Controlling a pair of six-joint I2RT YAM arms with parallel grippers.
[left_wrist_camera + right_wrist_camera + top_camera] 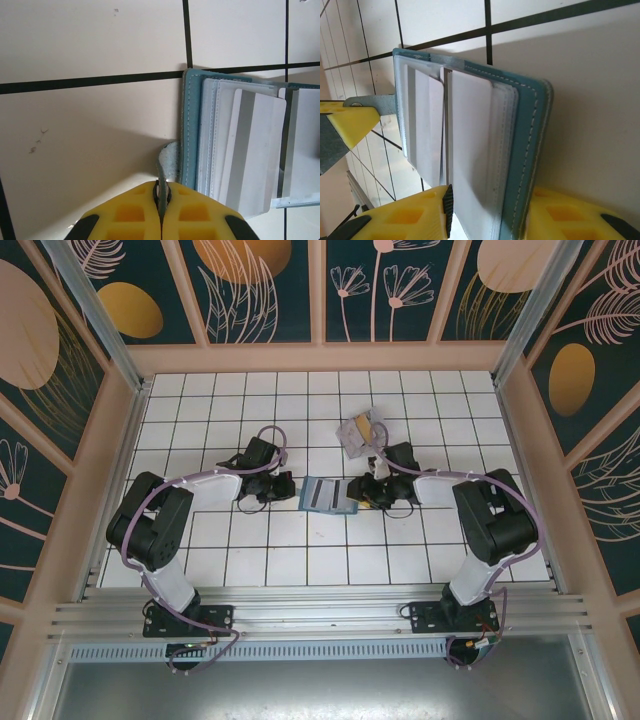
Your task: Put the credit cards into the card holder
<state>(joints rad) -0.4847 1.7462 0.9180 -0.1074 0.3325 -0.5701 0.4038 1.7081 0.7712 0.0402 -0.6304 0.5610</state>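
The left gripper is clenching its yellow fingers on a thin tab at the left edge of the small teal-blue, white-stitched bifold card holder, apparently pinning it open. The card holder is lying at the middle of the white gridded table, midway between its left and right edges. One glossy silvery card is sticking out of its smooth pale pockets. The right gripper is holding its fingers part open around the right leaf. Toward the far edge, the thin silvery and gold credit cards are lying in a loose heap.
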